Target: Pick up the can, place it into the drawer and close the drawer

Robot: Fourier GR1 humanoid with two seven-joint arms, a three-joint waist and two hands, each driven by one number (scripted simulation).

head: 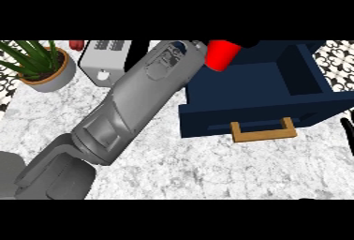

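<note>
Looking down from the head, I reach my left arm far across the counter so the red can hangs over the open blue drawer, ready to go in. My left hand is hidden past the wrist, so I cannot tell how it grips. A bit of my right hand rests at the right edge, and I cannot tell its shape either.

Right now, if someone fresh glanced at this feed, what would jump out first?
The big grey forearm slanting up from the lower left across the middle of the view, ending beside the red can at the open drawer's back left corner; its hand cannot be made out. Next, the dark blue drawer at right, pulled open, with its wooden handle facing the robot. A potted plant sits at the upper left.
</note>
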